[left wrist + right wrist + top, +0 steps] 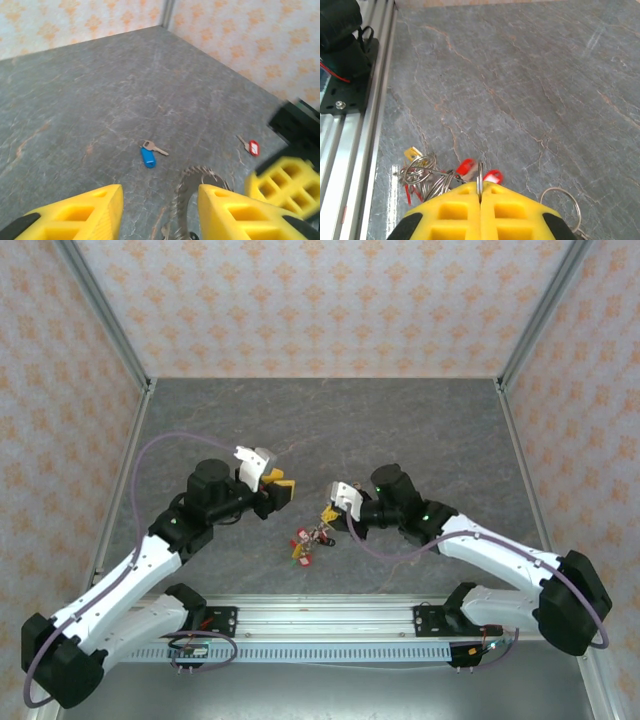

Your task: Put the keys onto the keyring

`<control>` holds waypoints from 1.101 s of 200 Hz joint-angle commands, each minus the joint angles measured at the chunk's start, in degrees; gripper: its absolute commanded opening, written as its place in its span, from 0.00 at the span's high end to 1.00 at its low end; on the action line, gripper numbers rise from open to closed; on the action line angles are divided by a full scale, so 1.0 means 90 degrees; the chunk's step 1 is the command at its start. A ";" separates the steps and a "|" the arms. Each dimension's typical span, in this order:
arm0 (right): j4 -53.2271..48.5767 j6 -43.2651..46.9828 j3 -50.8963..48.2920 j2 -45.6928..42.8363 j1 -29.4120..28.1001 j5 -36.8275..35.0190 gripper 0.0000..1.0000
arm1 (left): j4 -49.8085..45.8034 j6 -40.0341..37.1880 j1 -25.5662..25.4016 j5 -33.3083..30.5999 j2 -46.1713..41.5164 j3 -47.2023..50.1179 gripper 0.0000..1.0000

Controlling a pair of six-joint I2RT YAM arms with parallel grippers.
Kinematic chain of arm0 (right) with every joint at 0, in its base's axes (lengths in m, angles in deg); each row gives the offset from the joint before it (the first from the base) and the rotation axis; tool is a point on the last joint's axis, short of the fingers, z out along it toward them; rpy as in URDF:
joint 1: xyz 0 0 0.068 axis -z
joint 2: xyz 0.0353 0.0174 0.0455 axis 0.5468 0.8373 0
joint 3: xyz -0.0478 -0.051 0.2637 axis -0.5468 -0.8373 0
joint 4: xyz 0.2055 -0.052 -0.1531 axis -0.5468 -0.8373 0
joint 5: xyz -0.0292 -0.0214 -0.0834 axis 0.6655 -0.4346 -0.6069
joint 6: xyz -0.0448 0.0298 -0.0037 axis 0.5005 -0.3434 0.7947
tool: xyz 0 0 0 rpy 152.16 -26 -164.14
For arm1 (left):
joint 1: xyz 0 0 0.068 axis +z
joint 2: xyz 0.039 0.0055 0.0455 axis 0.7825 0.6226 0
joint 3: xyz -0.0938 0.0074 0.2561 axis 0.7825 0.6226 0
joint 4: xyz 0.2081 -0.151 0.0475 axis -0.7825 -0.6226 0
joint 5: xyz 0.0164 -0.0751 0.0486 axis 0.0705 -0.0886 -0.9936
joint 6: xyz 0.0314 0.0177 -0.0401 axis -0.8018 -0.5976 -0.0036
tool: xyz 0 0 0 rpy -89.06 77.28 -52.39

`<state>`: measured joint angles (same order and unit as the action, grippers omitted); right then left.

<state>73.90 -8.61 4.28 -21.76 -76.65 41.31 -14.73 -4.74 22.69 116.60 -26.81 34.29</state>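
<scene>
In the right wrist view my right gripper (480,187) is shut on the thin edge of the keyring (479,172), which stands edge-on between the yellow fingers. A tangle of small rings and keys (426,170) with red and yellow tags hangs just left of it. My left gripper (160,195) is open; the toothed grey arc of the keyring (192,192) stands between its fingers, close to the right finger (235,215). A blue-tagged key (148,154) and a red-tagged key (251,146) lie loose on the table. From above, the left gripper (283,490) and the right gripper (332,508) face each other over the key cluster (310,538).
The grey stone-look table (330,430) is walled by patterned panels at the back and sides. An aluminium rail (320,625) with the arm bases runs along the near edge. A separate plain ring (561,204) lies on the table right of my right gripper.
</scene>
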 commanded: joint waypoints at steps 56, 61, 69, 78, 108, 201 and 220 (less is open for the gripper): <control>-0.1004 0.1426 0.0797 0.0416 -0.0057 -0.0436 1.00 | 0.0172 -0.0783 -0.0026 0.0620 -0.0364 0.0633 0.57; -0.0997 0.1451 0.0815 0.0419 -0.0063 -0.0517 1.00 | 0.0236 -0.0851 -0.0028 0.0703 -0.0298 0.0633 0.57; -0.1052 0.1508 0.0871 0.0449 -0.0068 -0.0530 1.00 | 0.0322 -0.1043 -0.0032 0.0933 -0.0161 0.0651 0.58; -0.1141 0.1555 0.0951 0.0481 -0.0065 -0.0477 1.00 | 0.0416 -0.1194 -0.0032 0.1186 0.0001 0.0644 0.58; -0.1200 0.1541 0.1016 0.0556 0.0021 0.0137 1.00 | 0.0790 -0.1295 -0.0081 0.1783 0.0558 0.0594 0.61; -0.1470 0.1556 0.1384 0.1089 0.0566 0.1428 1.00 | 0.1298 -0.2073 -0.0254 0.2540 0.1618 0.0306 0.68; -0.1606 0.1683 0.1514 0.1181 0.0566 0.1433 1.00 | 0.1067 -0.2324 -0.0254 0.2563 0.1716 0.0233 0.68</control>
<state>60.77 3.56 14.42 -11.64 -71.71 50.65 -6.49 -21.55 20.73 137.67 -12.06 38.75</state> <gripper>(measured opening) 0.040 0.321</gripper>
